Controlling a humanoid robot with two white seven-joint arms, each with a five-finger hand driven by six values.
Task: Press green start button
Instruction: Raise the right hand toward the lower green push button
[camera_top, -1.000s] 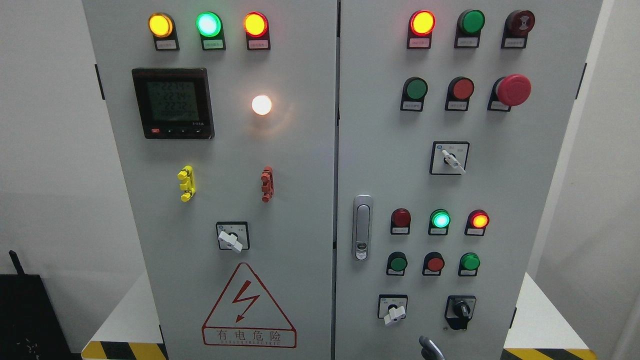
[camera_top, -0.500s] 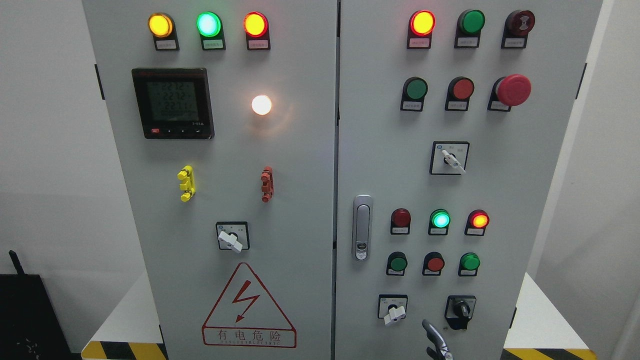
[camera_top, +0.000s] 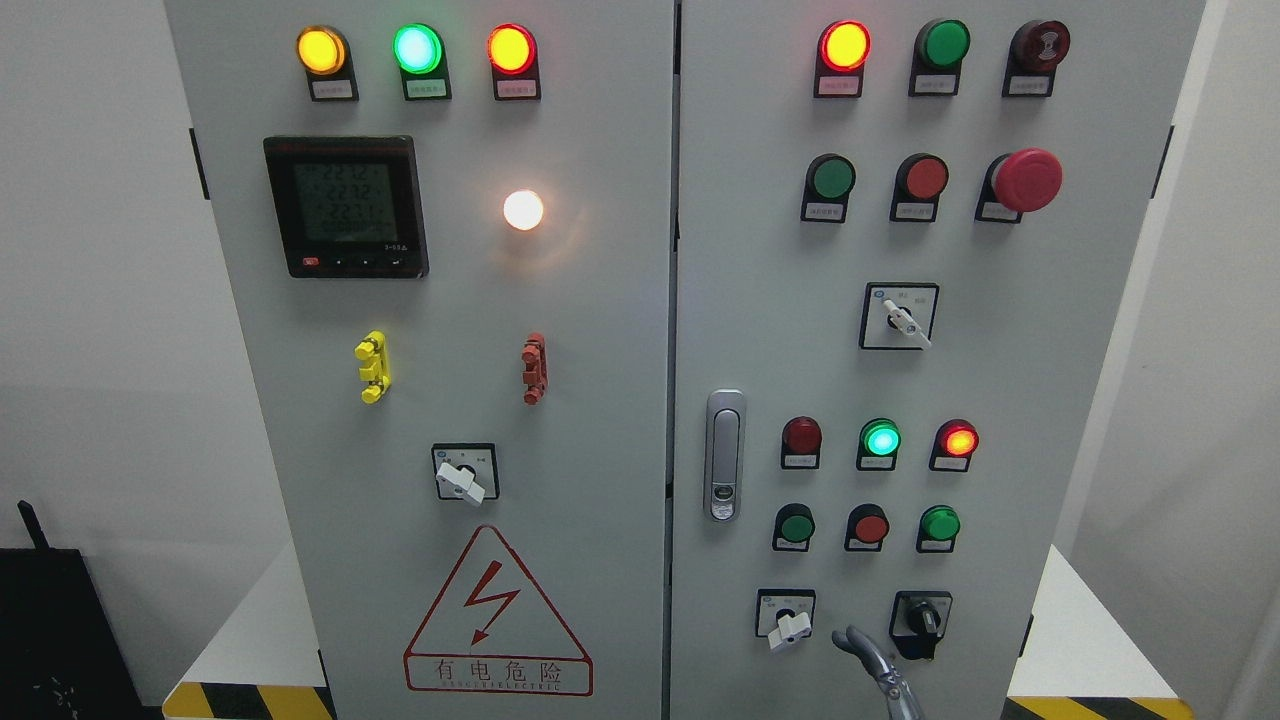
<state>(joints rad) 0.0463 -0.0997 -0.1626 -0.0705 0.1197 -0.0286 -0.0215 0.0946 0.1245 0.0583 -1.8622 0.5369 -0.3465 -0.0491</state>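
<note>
The grey control cabinet's right door (camera_top: 1000, 380) carries several green push buttons. In the lower row there is a green button (camera_top: 796, 525) at the left, a red one (camera_top: 870, 527) in the middle and a second green one (camera_top: 940, 523) at the right. Two more green buttons sit higher up, one in the second row (camera_top: 832, 178) and one in the top row (camera_top: 944, 44). Only the metal tip of my right hand (camera_top: 868, 658) shows, at the bottom edge. It is in front of the door, below the lower button row and touches no button. The left hand is out of view.
A white selector switch (camera_top: 788, 625) and a black rotary switch (camera_top: 922, 620) flank the hand tip. A red mushroom stop button (camera_top: 1026, 180) sits at the upper right and a door handle (camera_top: 725, 455) left of the lower buttons. The left door holds a meter (camera_top: 346, 205) and lamps.
The right hand's tip has risen from the bottom edge and moved up toward the lower button row. The meter digits changed slightly.
</note>
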